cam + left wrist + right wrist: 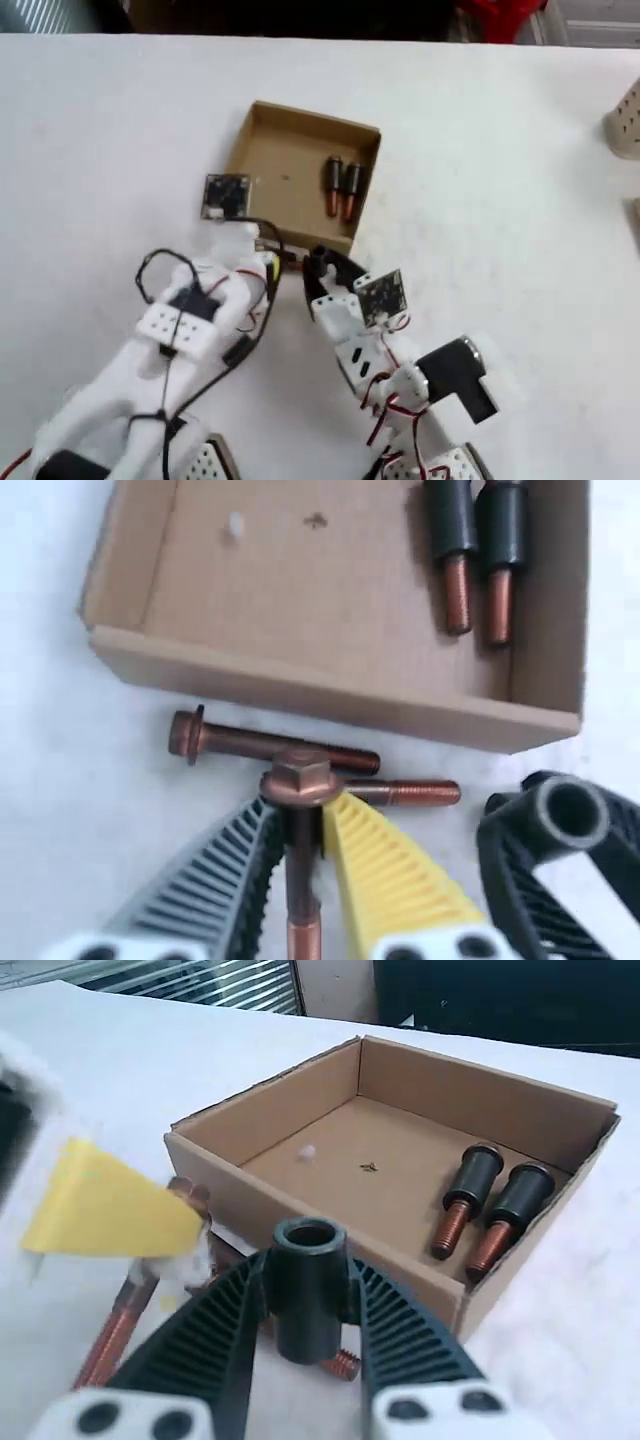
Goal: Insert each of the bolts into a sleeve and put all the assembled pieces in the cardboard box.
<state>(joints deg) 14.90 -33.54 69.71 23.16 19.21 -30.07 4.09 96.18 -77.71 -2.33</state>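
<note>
Cardboard box (285,165) in the middle of the high view, a bit toward the top. Inside it, near the right wall, a finished piece (333,183) and a second finished piece (351,190) side by side, touching or nearly so. On each, black sleeve at the upper end, copper bolt poking out at the lower end.

Left gripper (300,815) just below the box's lower edge, a little left of the middle in the high view. Squeezed tight on a bolt (297,778), with a grey finger on one side and a yellow finger on the other. Six-sided bolt head sticking out past the tips.

Right gripper (310,1278) just to the right of it, also close to the box's lower edge. Clamped on a black sleeve (308,1310), round hole showing at its end.

Held bolt and held sleeve near each other but apart, not yet joined.

Two more bolts lying flat on the white table (480,150), outside the box, between the grippers and the box's near wall. First loose bolt (265,742) alongside that wall. Second loose bolt (410,793) just beside it, partly hidden behind the held one.
</note>
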